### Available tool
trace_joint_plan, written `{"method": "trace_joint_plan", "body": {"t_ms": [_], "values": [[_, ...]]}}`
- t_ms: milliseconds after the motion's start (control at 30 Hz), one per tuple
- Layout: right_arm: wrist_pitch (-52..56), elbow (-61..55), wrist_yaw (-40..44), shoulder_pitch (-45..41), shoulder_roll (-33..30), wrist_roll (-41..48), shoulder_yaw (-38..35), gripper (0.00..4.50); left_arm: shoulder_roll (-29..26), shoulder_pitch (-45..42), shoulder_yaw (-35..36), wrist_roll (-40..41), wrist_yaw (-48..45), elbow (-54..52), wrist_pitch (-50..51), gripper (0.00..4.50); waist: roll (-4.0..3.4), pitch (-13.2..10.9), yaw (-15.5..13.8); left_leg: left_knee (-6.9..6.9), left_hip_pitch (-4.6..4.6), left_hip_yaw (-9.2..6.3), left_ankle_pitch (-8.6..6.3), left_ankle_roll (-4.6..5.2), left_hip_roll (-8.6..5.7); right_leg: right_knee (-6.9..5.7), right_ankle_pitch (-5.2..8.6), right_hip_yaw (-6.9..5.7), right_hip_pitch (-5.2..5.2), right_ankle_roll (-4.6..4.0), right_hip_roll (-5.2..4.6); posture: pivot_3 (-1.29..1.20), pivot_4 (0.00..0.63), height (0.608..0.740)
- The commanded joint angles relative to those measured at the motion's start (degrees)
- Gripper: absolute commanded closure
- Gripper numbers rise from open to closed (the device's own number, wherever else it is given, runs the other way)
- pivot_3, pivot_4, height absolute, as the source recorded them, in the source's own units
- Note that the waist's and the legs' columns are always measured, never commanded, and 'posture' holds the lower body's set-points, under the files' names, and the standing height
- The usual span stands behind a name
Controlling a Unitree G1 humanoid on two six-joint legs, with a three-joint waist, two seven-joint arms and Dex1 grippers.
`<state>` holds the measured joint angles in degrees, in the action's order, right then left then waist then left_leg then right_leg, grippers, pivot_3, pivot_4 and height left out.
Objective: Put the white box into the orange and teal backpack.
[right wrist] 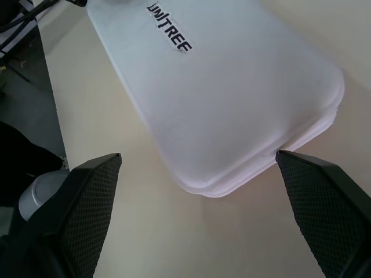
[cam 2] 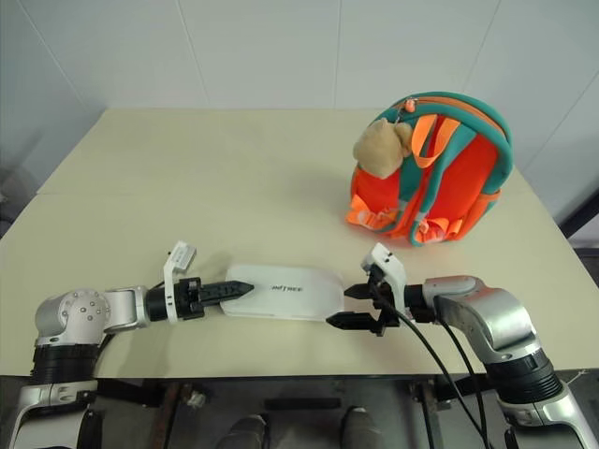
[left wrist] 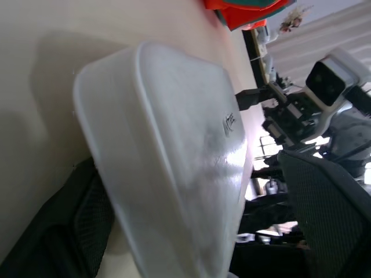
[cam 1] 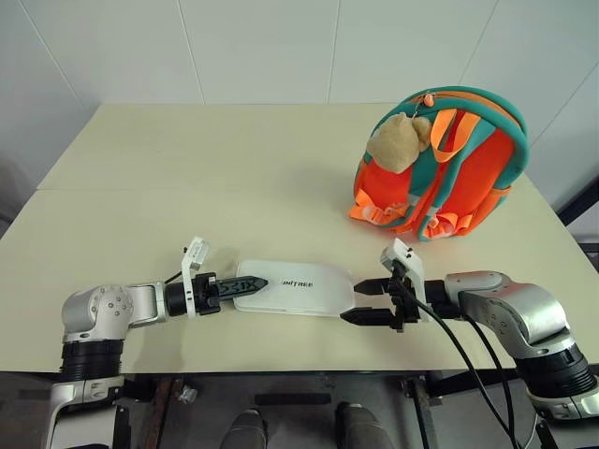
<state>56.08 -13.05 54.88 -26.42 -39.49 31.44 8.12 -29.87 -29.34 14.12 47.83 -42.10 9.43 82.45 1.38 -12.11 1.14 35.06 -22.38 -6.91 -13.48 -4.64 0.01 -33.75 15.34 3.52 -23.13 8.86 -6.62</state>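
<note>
The white box (cam 1: 298, 287) lies flat near the table's front edge, its dark lettering facing up. My left gripper (cam 1: 245, 285) reaches its left end, open, one finger (left wrist: 75, 231) on each side of that end. My right gripper (cam 1: 367, 301) is at the box's right end, also open, and its fingertips (right wrist: 95, 174) stand wide apart around the rounded end. The orange and teal backpack (cam 1: 459, 173) stands upright at the back right of the table, straps facing me, apart from both grippers. A tan plush bear (cam 1: 398, 140) hangs on it.
The beige table (cam 1: 234, 178) has a seam running across its left half. Bare tabletop lies between the box and the backpack. Black cables (cam 1: 459, 346) trail from my right wrist over the front edge. A white wall stands behind.
</note>
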Motion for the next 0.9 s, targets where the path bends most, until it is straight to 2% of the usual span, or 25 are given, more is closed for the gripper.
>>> {"method": "trace_joint_plan", "body": {"t_ms": [33, 167, 467, 600, 833, 900], "values": [[-2.96, 0.09, -0.31, -1.08, 1.12, -0.69, 0.08, 0.00, 2.82, -0.48, 0.38, 1.25, 1.94, 3.37, 7.80, 0.03, 0.00, 0.00, 0.08, 0.00, 0.00, 0.00, 0.00, 0.00, 0.00, 0.00, -0.04, 0.00, 0.00, 0.07, 0.01, 0.00, 0.150, 0.740], [-5.61, 1.28, -0.16, -0.82, 0.96, -2.36, 0.29, 0.00, 4.17, -1.70, 2.76, 1.30, 3.34, 4.84, 9.83, 0.03, 0.00, 0.00, 0.34, -0.02, 0.00, -0.01, -0.01, -0.02, 0.00, 0.00, -0.14, 0.00, -0.01, 0.30, 0.01, 0.00, 0.150, 0.740], [-14.05, 5.33, 0.72, 2.18, -1.55, -7.57, -0.29, 0.00, 1.50, -2.77, -0.48, 6.77, 3.90, 9.41, 10.05, 0.03, 0.00, 0.00, 0.45, -0.04, 0.01, 0.00, -0.07, -0.06, 0.01, 0.00, -0.17, 0.00, -0.02, 0.42, 0.01, 0.00, 0.150, 0.740], [-15.61, 4.05, -0.23, 4.19, -1.43, -7.48, -2.02, 0.00, 1.32, -3.37, -1.85, 9.67, 4.85, 11.02, 10.05, 0.84, 0.01, 0.00, 0.41, -0.02, 0.03, 0.00, -0.06, -0.06, 0.01, 0.00, -0.16, 0.00, 0.00, 0.41, 0.01, 0.00, 0.150, 0.740], [-16.76, -0.06, -3.58, 9.33, -1.36, -7.02, -7.24, 0.00, 1.64, -3.08, -2.90, 12.81, 7.39, 10.56, 10.05, 2.96, 0.02, 0.00, 0.21, -0.01, 0.02, -0.01, -0.06, -0.06, 0.01, -0.01, -0.14, 0.00, 0.00, 0.36, 0.01, 0.00, 0.150, 0.740], [-16.29, -1.76, -5.67, 10.77, -1.87, -6.25, -11.38, 0.00, 2.07, -3.34, -1.51, 12.06, 7.85, 9.88, 10.05, 3.04, 0.01, 0.00, 0.23, -0.01, 0.00, 0.00, -0.06, -0.06, 0.00, 0.00, -0.10, 0.00, -0.01, 0.30, -0.01, 0.00, 0.150, 0.740]]}}
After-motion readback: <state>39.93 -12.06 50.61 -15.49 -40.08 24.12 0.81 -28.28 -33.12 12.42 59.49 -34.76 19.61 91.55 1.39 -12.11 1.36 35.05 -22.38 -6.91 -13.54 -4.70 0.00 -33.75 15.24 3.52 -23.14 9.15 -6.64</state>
